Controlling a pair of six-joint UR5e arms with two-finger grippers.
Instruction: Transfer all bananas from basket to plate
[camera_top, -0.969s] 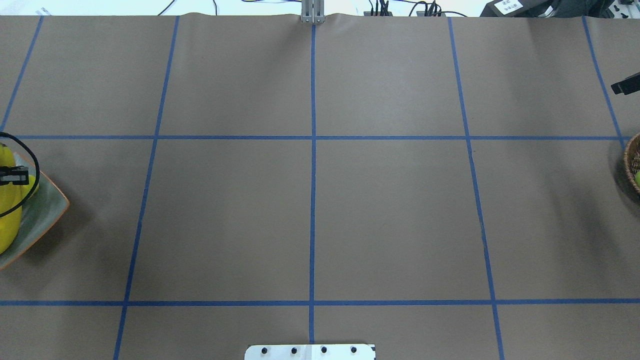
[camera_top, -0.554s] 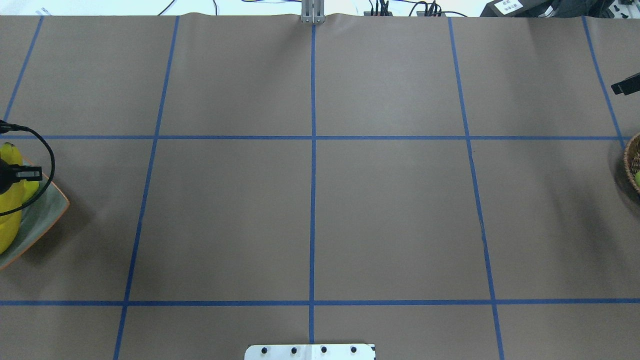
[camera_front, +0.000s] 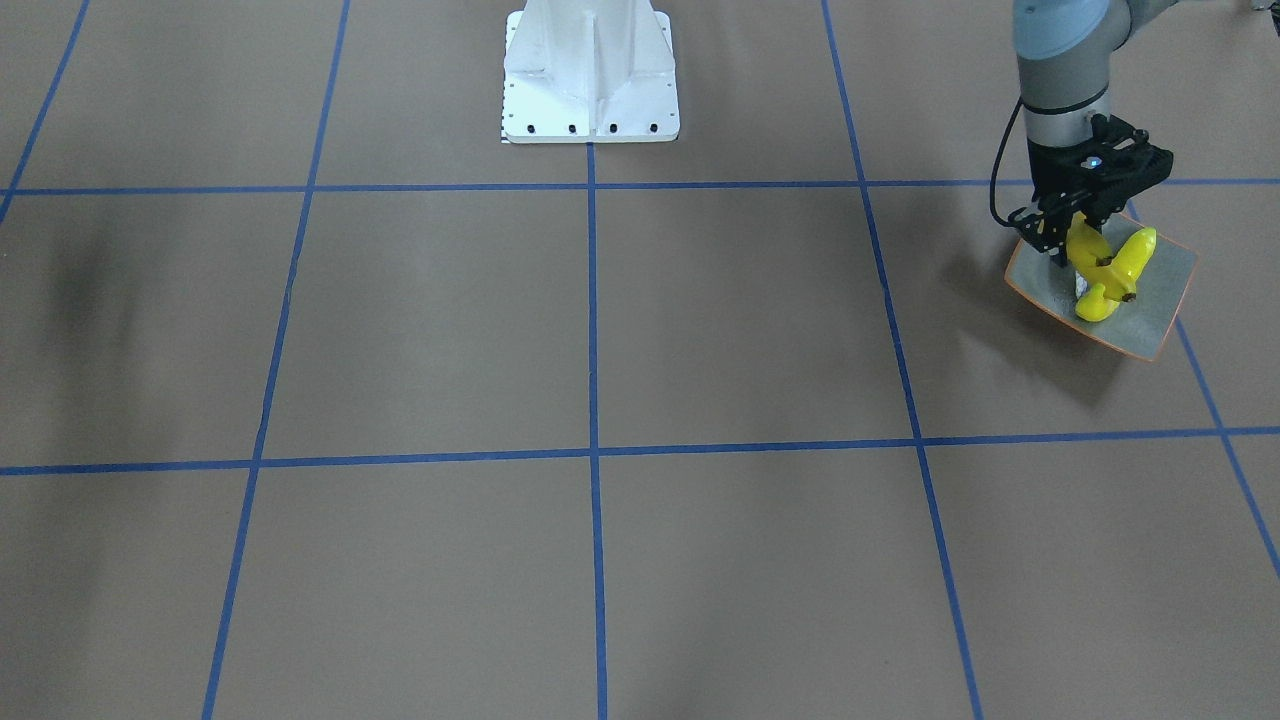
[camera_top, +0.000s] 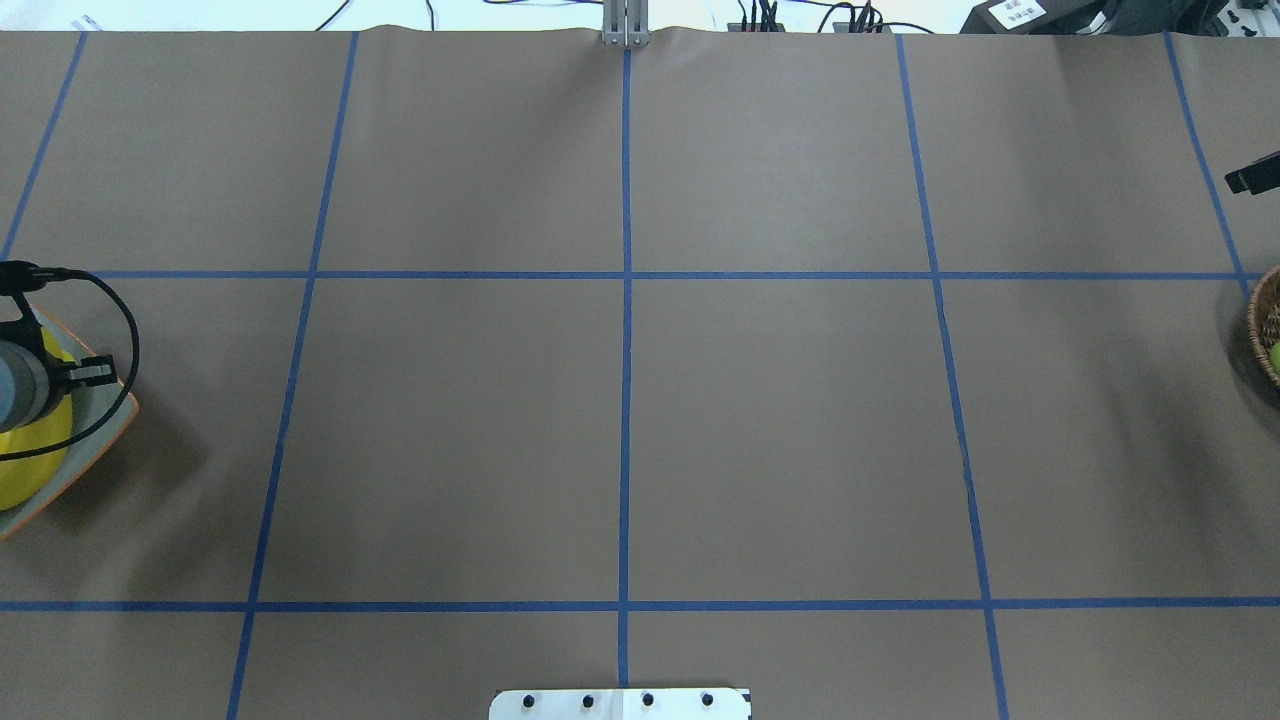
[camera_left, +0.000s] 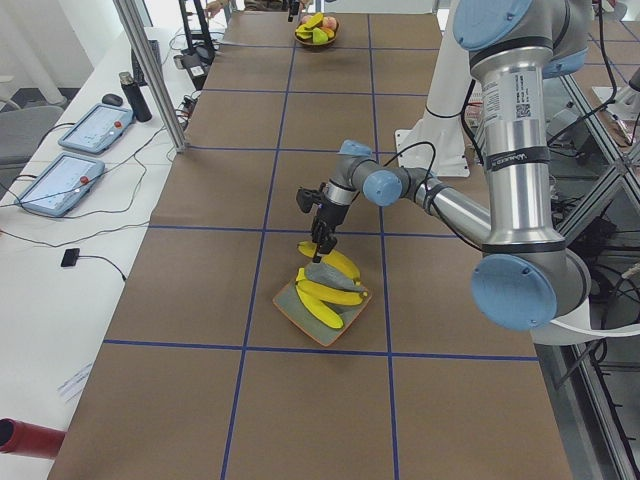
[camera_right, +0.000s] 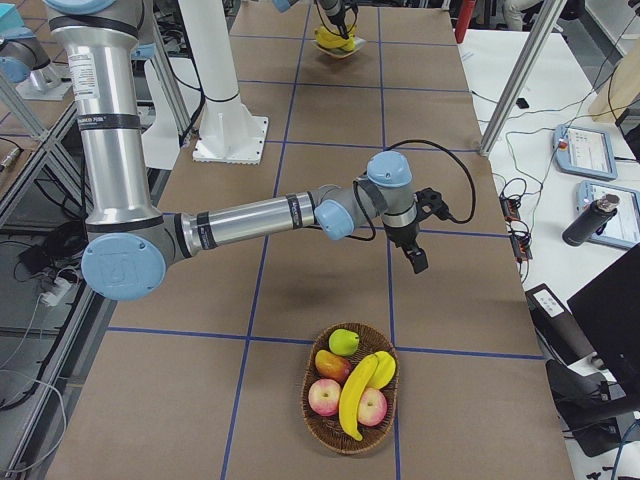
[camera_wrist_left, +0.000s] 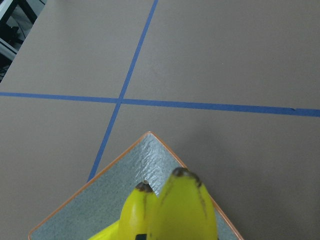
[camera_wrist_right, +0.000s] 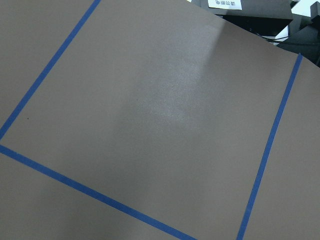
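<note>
The plate (camera_front: 1150, 320) sits at the table's left end, with several yellow bananas (camera_front: 1128, 262) on it. It also shows in the left view (camera_left: 300, 320) and the left wrist view (camera_wrist_left: 100, 200). My left gripper (camera_front: 1078, 250) hangs low over the plate's near corner. It seems shut on a banana (camera_wrist_left: 185, 210), but its fingers are hidden. The wicker basket (camera_right: 345, 435) at the right end holds one long banana (camera_right: 355, 395) among other fruit. My right gripper (camera_right: 415, 258) hovers over bare table beyond the basket. It is open.
The basket also holds red apples (camera_right: 325, 397) and a green fruit (camera_right: 344, 341). The white robot base (camera_front: 590, 70) stands at the table's middle edge. A metal post (camera_left: 150, 70) and a side table with tablets (camera_left: 60, 180) stand by the middle of the far long edge.
My left wrist and its cable have shifted right and toward the robot over the plate, and the banana moved with it. The right side is unchanged.
</note>
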